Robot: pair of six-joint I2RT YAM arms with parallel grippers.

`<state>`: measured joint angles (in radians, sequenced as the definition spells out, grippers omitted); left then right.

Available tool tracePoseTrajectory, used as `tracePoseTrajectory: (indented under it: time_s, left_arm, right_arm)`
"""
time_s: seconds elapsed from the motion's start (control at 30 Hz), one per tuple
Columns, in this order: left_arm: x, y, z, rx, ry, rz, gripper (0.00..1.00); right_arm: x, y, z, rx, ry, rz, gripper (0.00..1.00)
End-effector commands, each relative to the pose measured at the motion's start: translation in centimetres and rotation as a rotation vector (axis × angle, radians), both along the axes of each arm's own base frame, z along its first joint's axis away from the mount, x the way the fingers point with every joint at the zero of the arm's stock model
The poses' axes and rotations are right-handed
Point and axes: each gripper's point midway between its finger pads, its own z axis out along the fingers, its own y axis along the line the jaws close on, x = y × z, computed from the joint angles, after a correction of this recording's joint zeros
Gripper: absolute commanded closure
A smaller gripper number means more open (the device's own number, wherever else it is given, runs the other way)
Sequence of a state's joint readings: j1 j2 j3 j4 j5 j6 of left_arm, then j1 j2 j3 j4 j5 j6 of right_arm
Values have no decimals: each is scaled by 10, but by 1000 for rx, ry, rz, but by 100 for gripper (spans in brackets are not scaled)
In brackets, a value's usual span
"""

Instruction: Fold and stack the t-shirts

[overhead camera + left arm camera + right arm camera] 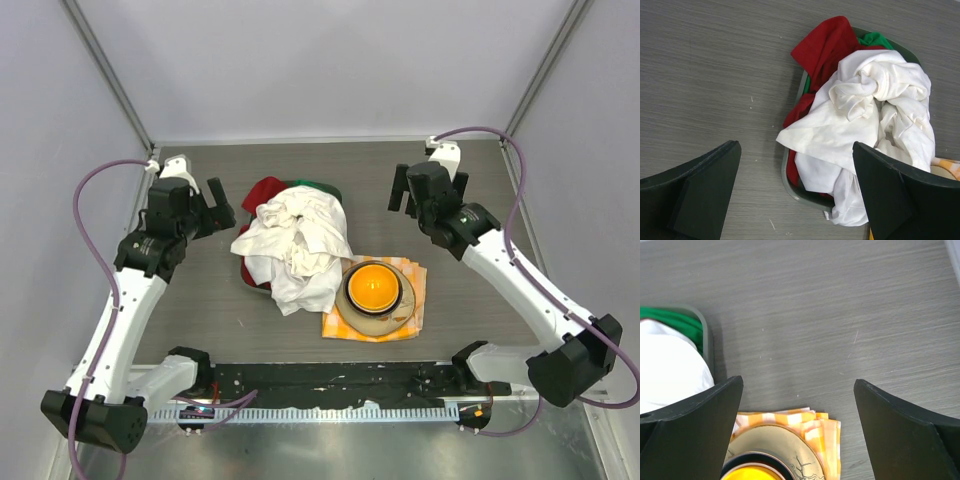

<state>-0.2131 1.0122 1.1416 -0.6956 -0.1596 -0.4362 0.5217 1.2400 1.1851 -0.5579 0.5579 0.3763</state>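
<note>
1. Nearest of all, on the near side of the shallow grey-green plastic tray (788, 182), a black mounting rail (320, 378) carries both arm bases along the edge of the grey desk (480, 260).
2. Just near-right of the tray lies a folded orange-and-white checked cloth (420, 290). A round tan plate (362, 325) sits on it, and a dark bowl with a bright orange inside (372, 287) sits on the plate. Stacked this way the three take little room, and they leave bare desk to their right. Folding therefore could happen there, left of the tray or beyond it.
3. In the tray sit the crumpled white cotton t-shirts (295, 245), heaped over a red garment (822, 42) and a green garment (875, 39) that show only at the tray's left side and far rim. The heap looks like unsorted laundry, and nothing is folded yet.
4. The heap's long axis runs near to far across the tray. Its near end spills over the tray's near rim onto the desk, close beside the checked cloth. No collar or sleeve can be made out, so I cannot tell which way any shirt points.
5. Left of the tray, the left tool (215, 205) hovers above bare desk, released, its jaws spread wide and empty, turned toward the heap.
6. Far right of the tray, the right tool (425, 190) is likewise released and holds nothing, looking down on bare desk. I judge that the two flank the tray so each can reach the heap from its own side.
</note>
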Motion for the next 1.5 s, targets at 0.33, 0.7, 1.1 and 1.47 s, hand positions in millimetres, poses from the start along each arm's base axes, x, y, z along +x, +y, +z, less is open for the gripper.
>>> tracePoseTrajectory:
  time_s: [0.33,0.7,1.1,1.47]
  left_arm:
    - [-3,-2,17,-21,-49,-12,0]
    - [-8,-4,12,-26,-35,-29,0]
    - [-5,-2,6,-15,-19,-19,0]
    - [-5,-2,2,-9,-6,-18,0]
  right_arm:
    - [-39,-50,-66,-107,166,-250,0]
    - [-48,-44,-166,-10,347,-250,1]
    - [-29,-3,-196,129,404,-150,2]
    - [-51,2,-233,160,497,-136,39]
